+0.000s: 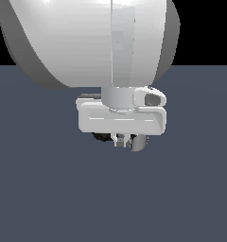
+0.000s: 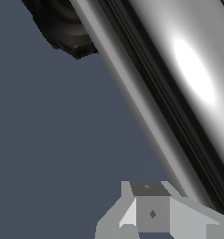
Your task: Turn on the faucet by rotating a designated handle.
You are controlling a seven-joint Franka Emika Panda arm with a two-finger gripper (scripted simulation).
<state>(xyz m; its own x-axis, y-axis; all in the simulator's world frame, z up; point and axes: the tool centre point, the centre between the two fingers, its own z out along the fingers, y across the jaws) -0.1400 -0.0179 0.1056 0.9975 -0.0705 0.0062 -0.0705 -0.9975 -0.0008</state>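
- gripper [image 1: 123, 140] low over faucet [image 1: 102, 137], mostly hiding it
- handle [image 2: 188, 79] fills wrist view, chrome, beside a fingertip [image 2: 151, 212]
- jaw gap: cannot tell

Around the faucet [image 1: 102, 137] the grey surface [image 1: 39, 189] lies open on every visible side. The gripper [image 1: 121, 141] hangs close above it, hiding most of it. In the wrist view the chrome handle [image 2: 188, 84] seemingly sits hard against one fingertip [image 2: 151, 210].
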